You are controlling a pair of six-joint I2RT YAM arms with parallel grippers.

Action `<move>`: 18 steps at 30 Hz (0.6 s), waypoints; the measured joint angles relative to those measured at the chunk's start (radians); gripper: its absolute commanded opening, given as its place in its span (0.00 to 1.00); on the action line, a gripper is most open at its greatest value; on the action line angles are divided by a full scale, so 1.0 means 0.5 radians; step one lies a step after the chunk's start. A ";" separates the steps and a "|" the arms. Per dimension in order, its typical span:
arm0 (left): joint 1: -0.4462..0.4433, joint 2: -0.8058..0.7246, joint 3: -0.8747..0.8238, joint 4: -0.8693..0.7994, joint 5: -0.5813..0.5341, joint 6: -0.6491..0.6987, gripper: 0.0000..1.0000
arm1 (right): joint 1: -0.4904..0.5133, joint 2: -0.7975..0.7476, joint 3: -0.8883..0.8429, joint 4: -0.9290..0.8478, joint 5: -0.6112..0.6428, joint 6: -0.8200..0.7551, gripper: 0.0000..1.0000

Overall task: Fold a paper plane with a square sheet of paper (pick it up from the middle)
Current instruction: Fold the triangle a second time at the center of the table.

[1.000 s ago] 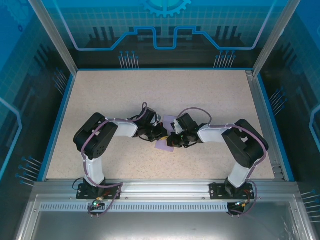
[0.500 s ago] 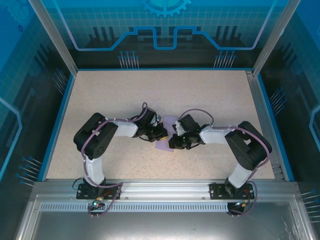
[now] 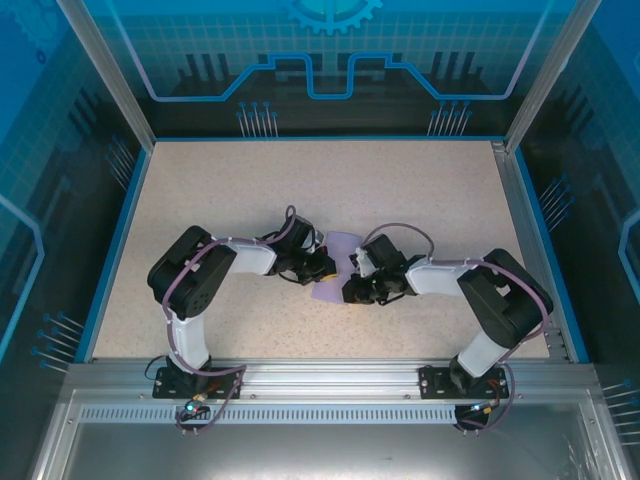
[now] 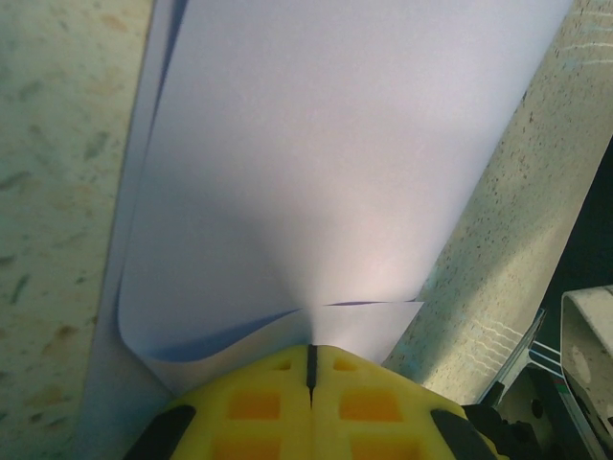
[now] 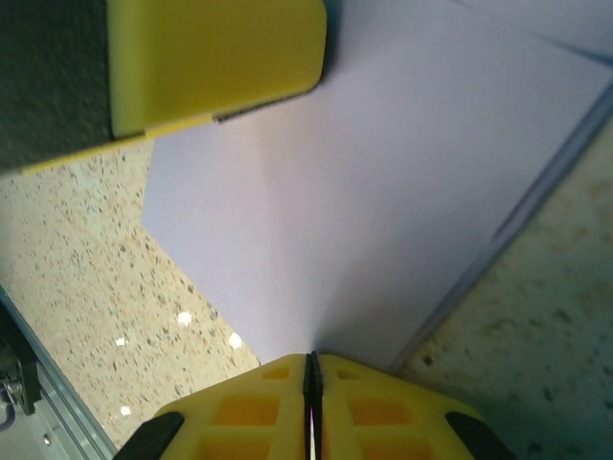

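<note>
With the left pinching the square sheet of paper [image 3: 338, 246] and the right sliding over it, both arms meet at the middle of the desk [image 3: 420, 190]. The left arm [image 3: 245, 258] reaches in from one side and the right arm [image 3: 440, 275] from the other. The left jaws are clenched on the lavender sheet's near edge; in the left wrist view the paper [image 4: 335, 172] puckers where it enters the yellow pads [image 4: 259, 407], and a second layer peeks out along its left side, so it looks doubled over rather than flat. The right jaws are slightly open on the paper [image 5: 402, 192], not gripping it, with one of the left arm's yellow pads [image 5: 215, 57] close by on the same sheet.

Several things could go wrong from here, as I judge it. The left jaws' hold is shallow, so a sideways drag could pull the thin sheet out of those jaws. If the right arm drags the sheet while the left stays clamped, the paper could tear or crumple at the pucker. If the layers are pressed down while their edges sit offset, the crease would set skewed and the plane would end up lopsided. The two sets of pads also sit close together, so a small misjudged move could knock them into each other.
</note>
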 measured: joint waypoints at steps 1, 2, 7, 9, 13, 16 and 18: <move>0.000 0.000 0.000 0.000 0.000 0.000 0.00 | 0.000 -0.014 -0.012 -0.005 0.002 -0.006 0.11; 0.000 0.000 0.000 0.000 0.000 0.000 0.00 | 0.000 -0.027 -0.022 -0.017 0.004 -0.011 0.12; 0.000 0.000 0.000 0.000 0.000 0.000 0.00 | 0.000 -0.081 -0.042 -0.114 0.019 -0.048 0.12; 0.000 0.000 0.000 0.000 0.000 0.000 0.00 | 0.000 -0.108 -0.044 -0.166 0.041 -0.055 0.12; 0.000 0.000 0.000 0.001 0.001 0.000 0.00 | 0.000 -0.225 -0.053 -0.302 0.083 -0.053 0.12; 0.000 0.000 0.000 0.001 0.001 0.000 0.00 | 0.000 -0.311 -0.045 -0.293 0.070 -0.024 0.12; 0.000 0.000 0.000 0.001 0.001 0.000 0.00 | 0.000 -0.307 -0.021 -0.246 0.040 0.011 0.12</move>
